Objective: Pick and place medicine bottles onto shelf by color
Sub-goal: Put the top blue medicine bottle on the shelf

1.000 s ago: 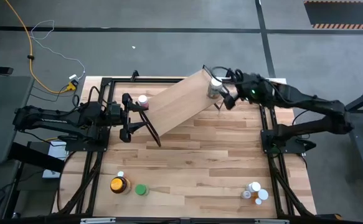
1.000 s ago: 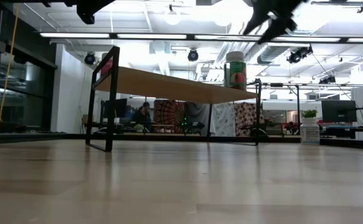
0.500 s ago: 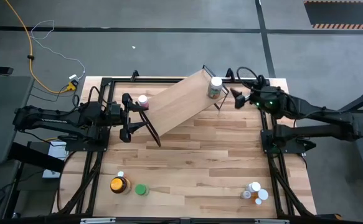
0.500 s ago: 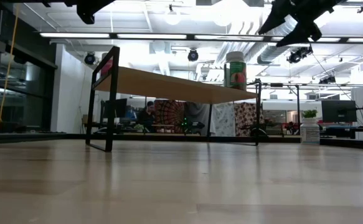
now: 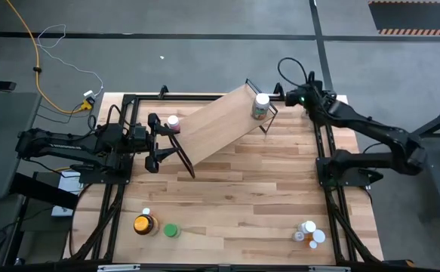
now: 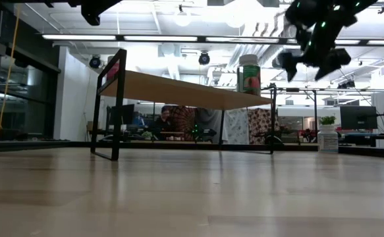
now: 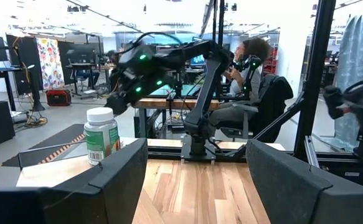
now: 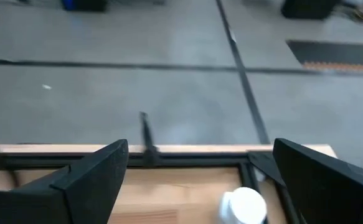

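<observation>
Butcher-block planks cover the desk, and across its far half the shelf lies askew. On the shelf's right end we see a green-labelled bottle standing upright; a white-capped pink bottle sits at the left end. More bottles wait near the front: an amber jar beside a green one, and a white cluster front right. We judge these plastic bottles light, rigid and smooth-sided, best pinched around the body just under the cap. Our right gripper hangs spread wide and empty just beyond the green-labelled bottle; our left gripper gapes empty beside the pink one.
</observation>
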{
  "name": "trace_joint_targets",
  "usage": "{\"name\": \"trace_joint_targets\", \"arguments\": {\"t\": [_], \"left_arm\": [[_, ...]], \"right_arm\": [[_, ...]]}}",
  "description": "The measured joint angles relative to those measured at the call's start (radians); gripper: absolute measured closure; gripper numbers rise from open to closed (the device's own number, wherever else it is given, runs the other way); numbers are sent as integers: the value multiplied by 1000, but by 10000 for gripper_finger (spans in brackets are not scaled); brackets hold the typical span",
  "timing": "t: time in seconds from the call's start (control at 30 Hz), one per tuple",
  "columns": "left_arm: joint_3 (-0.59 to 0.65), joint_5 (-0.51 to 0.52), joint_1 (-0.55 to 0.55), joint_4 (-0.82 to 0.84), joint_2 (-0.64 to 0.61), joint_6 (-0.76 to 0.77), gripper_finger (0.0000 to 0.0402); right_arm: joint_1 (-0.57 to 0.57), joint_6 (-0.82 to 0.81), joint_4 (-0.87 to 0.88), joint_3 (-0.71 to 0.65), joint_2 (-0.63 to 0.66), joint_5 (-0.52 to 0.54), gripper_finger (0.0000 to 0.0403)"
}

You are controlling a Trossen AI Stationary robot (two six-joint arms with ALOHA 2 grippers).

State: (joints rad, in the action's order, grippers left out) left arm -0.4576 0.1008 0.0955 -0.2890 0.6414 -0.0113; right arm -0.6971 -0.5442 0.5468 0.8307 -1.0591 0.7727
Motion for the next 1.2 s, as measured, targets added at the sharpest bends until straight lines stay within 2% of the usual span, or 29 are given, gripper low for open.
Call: {"name": "trace_joint_targets", "arguments": {"t": [0.17, 0.73, 0.93, 1.1, 1.2], "left_arm": [[0, 0, 0, 0, 0, 0, 141], [0, -3, 0, 0, 0, 0, 141], [0, -3, 0, 0, 0, 0, 141], [0, -4, 0, 0, 0, 0, 141], [0, -4, 0, 0, 0, 0, 141]], "right_arm": [[-109, -26, 28, 0, -91, -19, 13], [-138, -196, 84, -1, -369, 33, 13], [-141, -225, 81, -1, -449, 84, 13], [-155, -275, 70, -1, -507, 36, 13], [-163, -285, 65, -1, -544, 53, 13]]}}
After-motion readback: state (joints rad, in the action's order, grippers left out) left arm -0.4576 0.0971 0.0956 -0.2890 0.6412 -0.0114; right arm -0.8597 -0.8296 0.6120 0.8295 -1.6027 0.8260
